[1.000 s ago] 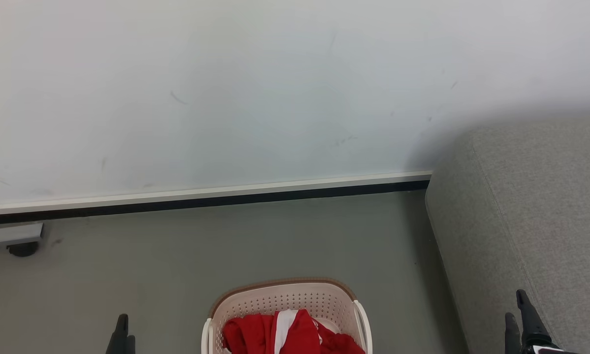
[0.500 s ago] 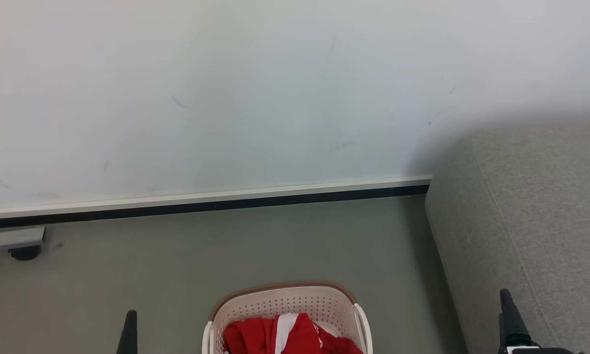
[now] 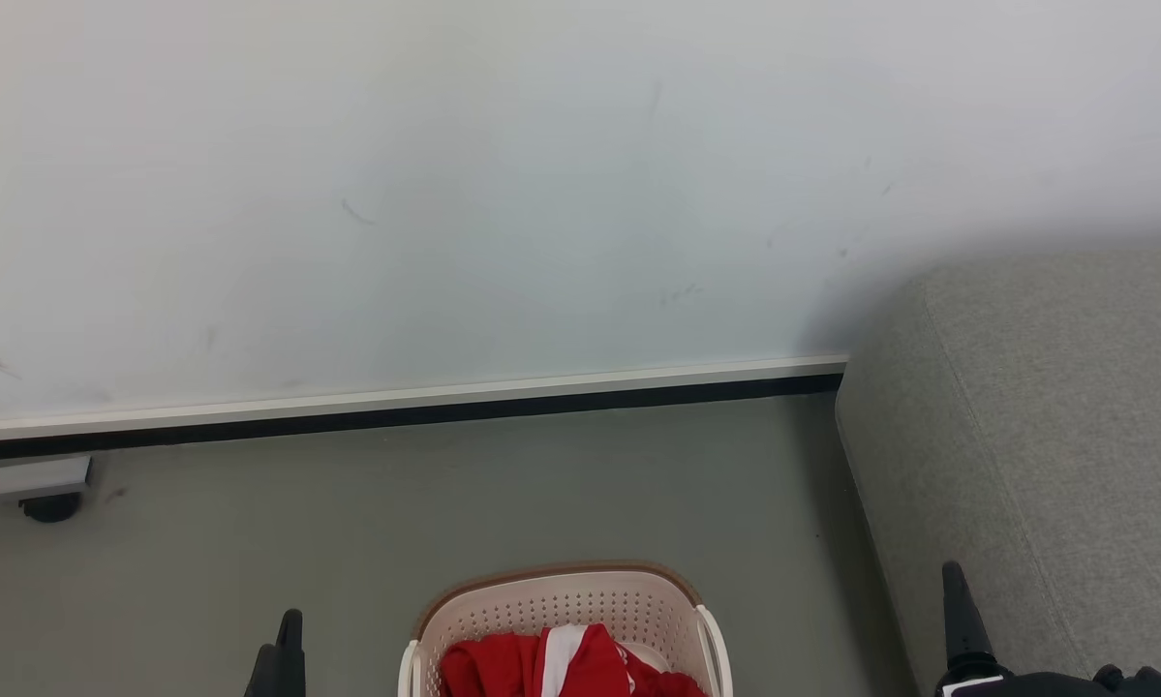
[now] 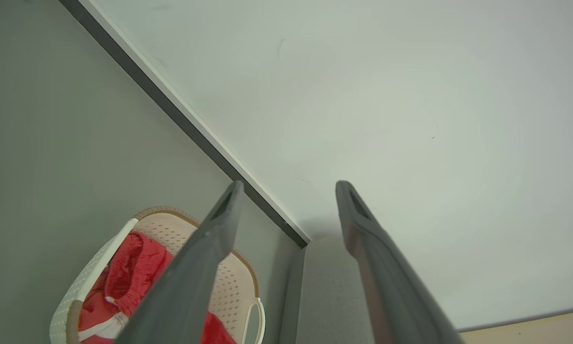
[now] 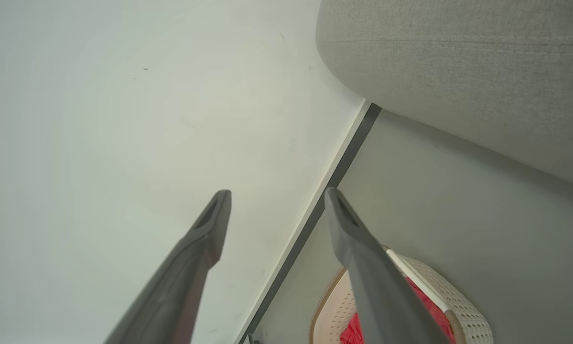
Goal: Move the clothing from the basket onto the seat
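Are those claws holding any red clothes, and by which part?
Nothing is held. The left gripper and right gripper are open and empty; the clothing lies in the basket.

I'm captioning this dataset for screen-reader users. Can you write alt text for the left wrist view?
The left gripper stands open, its two dark fingers pointing toward a white wall. Lower left, on a grey floor, a cream basket holds red clothing; a grey seat corner sits beside it, by the wall.
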Tool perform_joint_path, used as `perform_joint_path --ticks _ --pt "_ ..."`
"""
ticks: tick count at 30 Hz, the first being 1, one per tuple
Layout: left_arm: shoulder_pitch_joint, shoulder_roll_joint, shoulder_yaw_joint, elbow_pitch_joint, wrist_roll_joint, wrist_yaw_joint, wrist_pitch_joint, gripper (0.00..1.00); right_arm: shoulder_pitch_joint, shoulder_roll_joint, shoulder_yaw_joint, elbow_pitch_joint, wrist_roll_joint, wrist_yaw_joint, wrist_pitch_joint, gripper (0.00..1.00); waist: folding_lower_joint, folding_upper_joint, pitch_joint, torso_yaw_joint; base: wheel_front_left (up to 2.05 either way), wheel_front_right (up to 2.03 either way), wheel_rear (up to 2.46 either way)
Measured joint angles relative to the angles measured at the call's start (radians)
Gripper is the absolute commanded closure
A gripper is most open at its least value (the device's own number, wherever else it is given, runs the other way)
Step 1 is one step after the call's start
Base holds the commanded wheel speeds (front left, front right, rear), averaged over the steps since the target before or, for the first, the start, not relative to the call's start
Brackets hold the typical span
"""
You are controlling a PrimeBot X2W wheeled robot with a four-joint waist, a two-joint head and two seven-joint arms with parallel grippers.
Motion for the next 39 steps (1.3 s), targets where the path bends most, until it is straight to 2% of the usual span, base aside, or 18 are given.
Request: perform_joint_path --ticks 5,13,24,39 --pt "0.0 0.007 -0.011 -0.013 0.073 -0.004 -0.015 0.0 0.0 0.0 0.018 0.002 -0.059 0.0 -0.005 0.0 0.0 0.0 -0.005 0.0 0.0 0.0 0.0" --pt "-0.002 0.032 -0.027 -0.013 0.208 -0.005 -0.041 0.0 -0.003 -0.001 0.045 -0.01 -0.232 0.0 0.006 0.0 0.0 0.0 -0.012 -0.002 0.0 0.0 0.0" --pt "-0.005 0.032 -0.01 -0.014 0.365 -0.006 -0.071 0.0 0.012 -0.001 0.086 -0.054 -0.418 0.0 0.023 0.0 0.0 0.0 -0.019 -0.003 0.0 0.0 0.0" --pt "-0.002 0.047 0.0 -0.035 0.568 0.009 -0.106 0.0 0.024 -0.001 0.111 -0.076 -0.561 0.0 0.029 0.0 0.0 0.0 -0.03 -0.008 0.0 0.0 0.0"
